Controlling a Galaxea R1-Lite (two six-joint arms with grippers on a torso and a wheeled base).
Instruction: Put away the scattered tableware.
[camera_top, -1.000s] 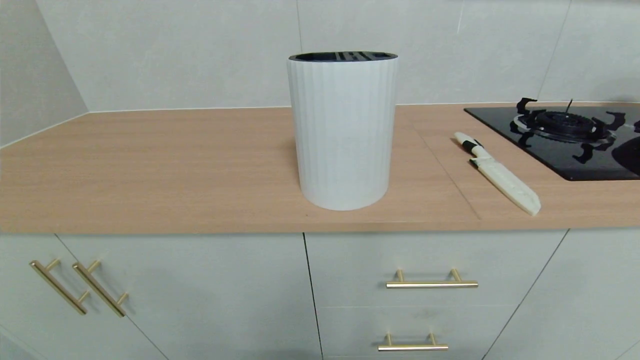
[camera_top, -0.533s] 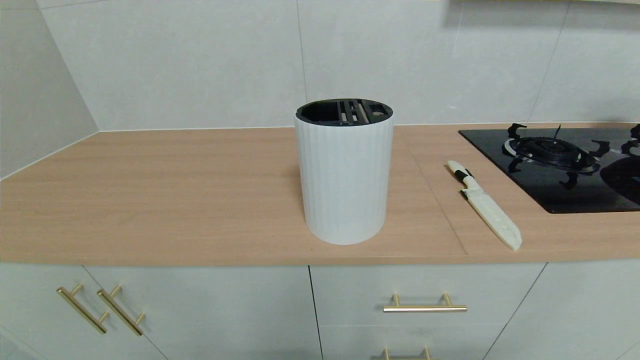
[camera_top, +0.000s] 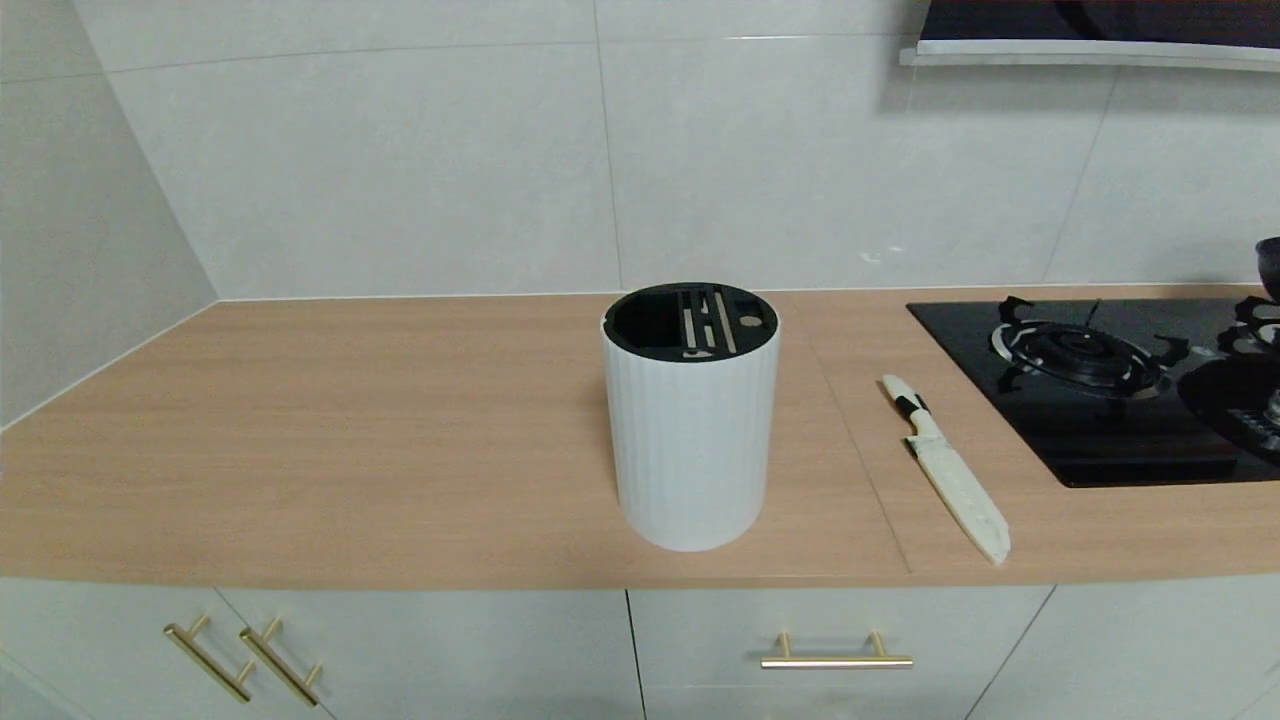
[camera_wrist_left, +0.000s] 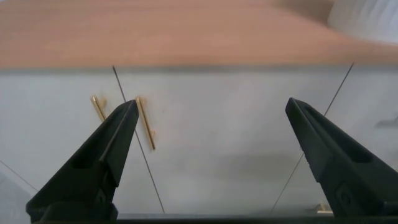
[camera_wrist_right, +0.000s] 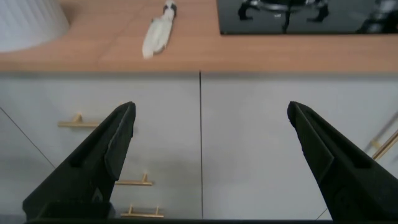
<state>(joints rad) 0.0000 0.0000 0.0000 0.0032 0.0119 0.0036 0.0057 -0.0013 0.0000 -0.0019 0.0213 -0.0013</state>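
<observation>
A white ribbed knife block (camera_top: 692, 420) with a black slotted top stands upright near the front edge of the wooden countertop (camera_top: 350, 420). A knife (camera_top: 943, 466) with a cream speckled blade and a white-and-black handle lies flat to the block's right, blade tip toward the counter's front edge; it appears as the knife (camera_wrist_right: 158, 31) in the right wrist view too. My left gripper (camera_wrist_left: 211, 115) is open in front of the cabinet doors, below the counter. My right gripper (camera_wrist_right: 211, 118) is open too, low before the cabinet fronts, well short of the knife.
A black gas hob (camera_top: 1100, 385) with pan supports takes the counter's right end, under a range hood (camera_top: 1090, 45). Tiled walls close the back and left. Below are cabinet doors and drawers with brass handles (camera_top: 835, 660).
The head camera has risen, so the whole scene sits lower in view and the block's slotted top now shows. Block and knife have not moved on the counter.
</observation>
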